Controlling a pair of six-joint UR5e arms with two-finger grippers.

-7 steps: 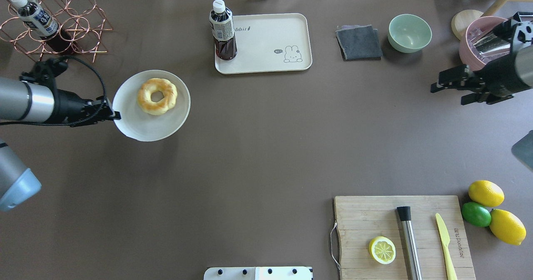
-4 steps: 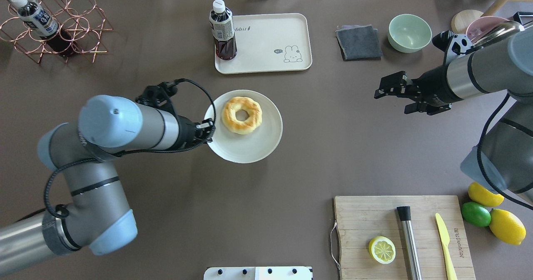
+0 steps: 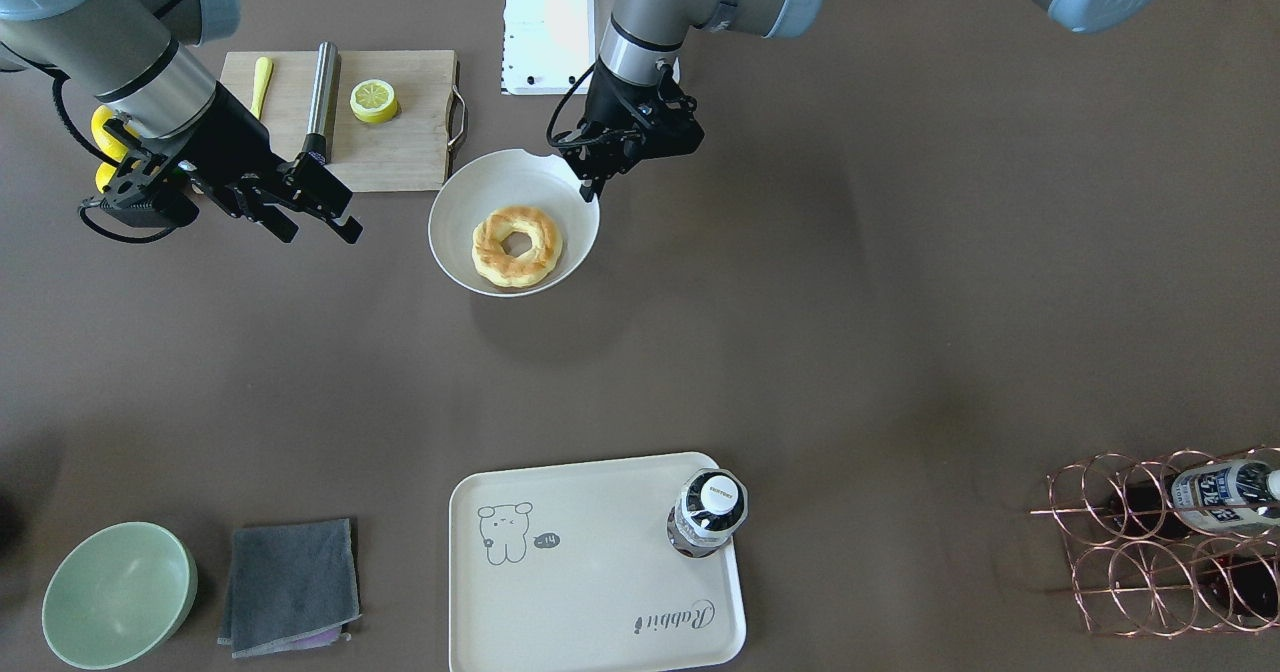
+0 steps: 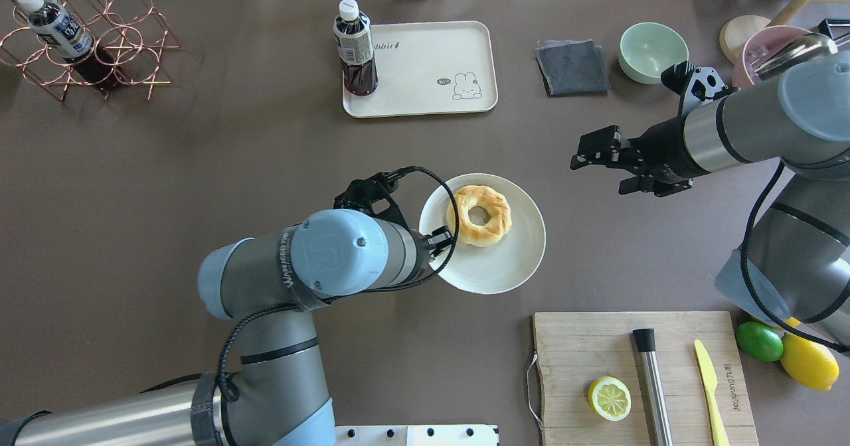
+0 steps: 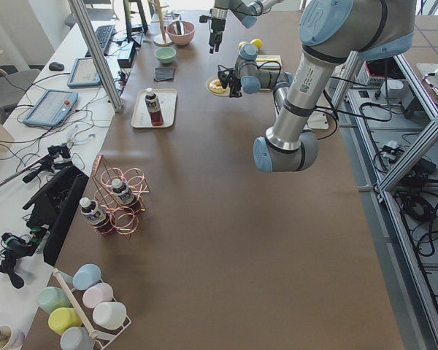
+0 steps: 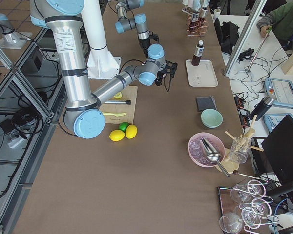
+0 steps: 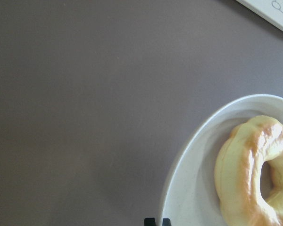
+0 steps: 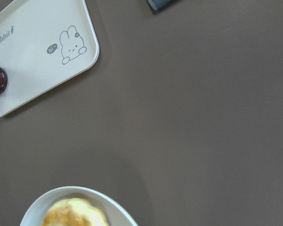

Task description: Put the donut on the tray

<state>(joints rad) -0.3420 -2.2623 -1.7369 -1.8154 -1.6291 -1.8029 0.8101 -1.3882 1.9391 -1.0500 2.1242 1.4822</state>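
The donut (image 4: 479,215) is a golden ring with browned patches, lying in a white notched-rim bowl (image 4: 499,268). My left gripper (image 4: 442,239) is shut on the bowl's left rim and holds it above the table, near the middle. The front-facing view shows the donut (image 3: 517,245), the bowl (image 3: 452,242) and the left gripper (image 3: 586,182). The cream tray (image 4: 425,58) lies at the far side, well apart from the bowl. My right gripper (image 4: 586,156) is open and empty, to the right of the bowl. The left wrist view shows the donut (image 7: 252,174).
A dark drink bottle (image 4: 355,48) stands on the tray's left end. A grey cloth (image 4: 572,68) and a green bowl (image 4: 653,52) lie right of the tray. A wooden cutting board (image 4: 584,353) holds a lemon half (image 4: 609,398). A copper wire rack (image 4: 93,41) stands far left.
My left arm has carried the bowl with the donut to the right and nearer to the robot. My right gripper has moved left toward the middle, still open.
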